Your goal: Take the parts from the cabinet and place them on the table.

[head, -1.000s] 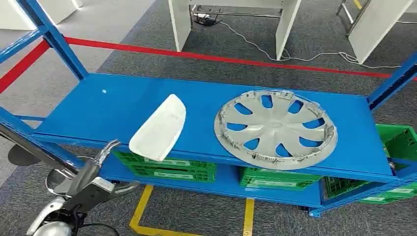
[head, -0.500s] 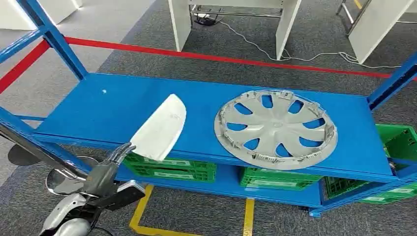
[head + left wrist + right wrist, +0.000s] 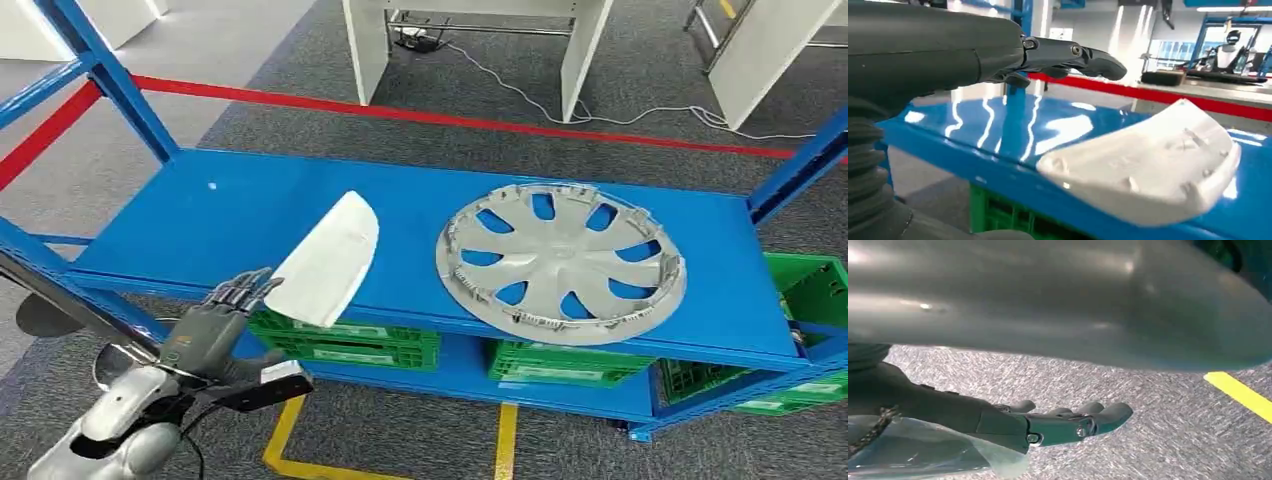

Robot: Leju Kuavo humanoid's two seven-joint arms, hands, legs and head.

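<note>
A white curved plastic part (image 3: 325,260) lies on the blue shelf (image 3: 200,215), its near end jutting over the front edge. To its right rests a silver wheel cover (image 3: 560,262), flat on the shelf. My left hand (image 3: 215,322) is raised just below and left of the white part's near end, fingers spread and holding nothing. In the left wrist view the fingers (image 3: 1073,55) reach out above the shelf, with the white part (image 3: 1148,170) close ahead and a gap between them. My right hand (image 3: 1048,426) hangs over grey carpet, fingers stretched out, holding nothing.
Green crates (image 3: 345,340) sit on the lower shelf under the parts. Blue uprights (image 3: 110,75) frame the rack at both ends. A red line (image 3: 450,118) crosses the carpet behind it, and yellow floor tape (image 3: 285,430) runs in front. White table legs (image 3: 585,50) stand beyond.
My left hand has risen and moved right, from below the shelf edge up to the white part's near end. The parts have not moved.
</note>
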